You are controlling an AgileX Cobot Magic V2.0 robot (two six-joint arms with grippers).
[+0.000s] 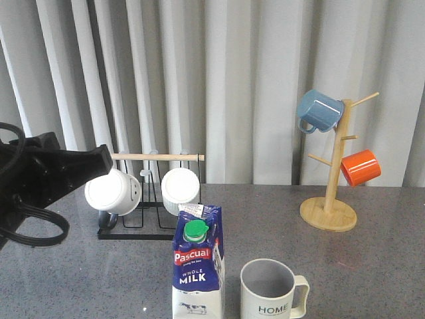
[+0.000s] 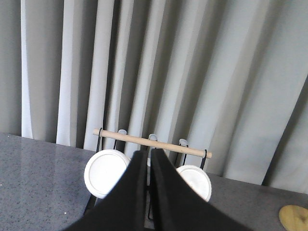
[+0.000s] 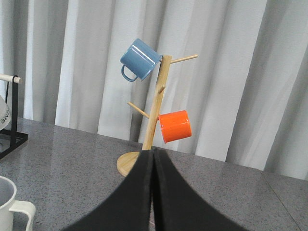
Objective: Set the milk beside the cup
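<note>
The milk [image 1: 198,266], a dark-blue and white carton with a green cap, stands upright at the table's front centre. The cup [image 1: 269,292], pale grey with "HOME" lettering, stands just to its right with a small gap between them. The cup's rim and handle also show in the right wrist view [image 3: 9,207]. My left gripper [image 1: 105,159] is shut and empty, raised at the left, well above and left of the milk. In its wrist view the left gripper [image 2: 148,153] points at the mug rack. My right gripper [image 3: 153,151] is shut and empty, out of the front view.
A black wire rack with a wooden rod [image 1: 156,157] holds two plain white mugs [image 1: 111,191] [image 1: 180,187] behind the milk. A wooden mug tree [image 1: 330,193] at the back right carries a blue mug [image 1: 319,110] and an orange mug [image 1: 360,167]. Grey curtains hang behind.
</note>
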